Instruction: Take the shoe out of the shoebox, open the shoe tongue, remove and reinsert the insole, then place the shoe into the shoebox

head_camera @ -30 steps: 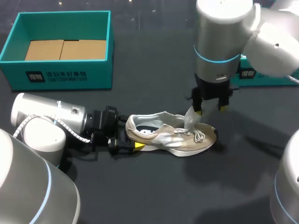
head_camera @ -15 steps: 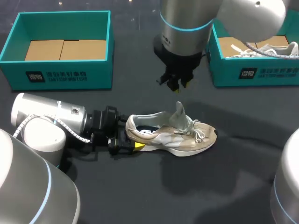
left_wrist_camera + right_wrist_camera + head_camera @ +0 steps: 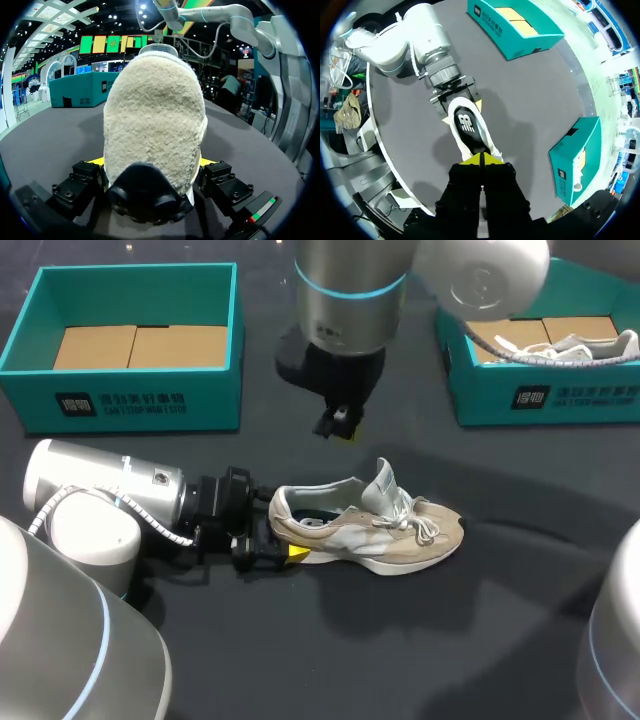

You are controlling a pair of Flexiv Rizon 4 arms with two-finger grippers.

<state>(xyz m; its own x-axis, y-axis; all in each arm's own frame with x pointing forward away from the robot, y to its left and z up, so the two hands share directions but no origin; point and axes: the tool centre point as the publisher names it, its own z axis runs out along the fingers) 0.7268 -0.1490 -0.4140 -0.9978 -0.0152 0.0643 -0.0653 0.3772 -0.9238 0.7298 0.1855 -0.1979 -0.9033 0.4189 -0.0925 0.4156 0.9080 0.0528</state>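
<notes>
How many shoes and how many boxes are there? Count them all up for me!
Shoeboxes: 2 (left shoebox, right shoebox)
Shoes: 2 (tan shoe, boxed shoe in the right shoebox)
Total: 4

Two teal shoeboxes stand on the counter (image 3: pixel 450 640): a left shoebox (image 3: pixel 140 405) and a right shoebox (image 3: pixel 560 400). There are two shoes, one shoe (image 3: pixel 365 530) on the counter and a second shoe (image 3: pixel 575 345) inside the right shoebox. The left shoebox holds two cardboard pieces (image 3: pixel 95 346). Two arms come in, the left arm (image 3: pixel 100 500) and the right arm (image 3: pixel 350 290), each with one gripper: left gripper (image 3: pixel 290 552), right gripper (image 3: pixel 345 428).
</notes>
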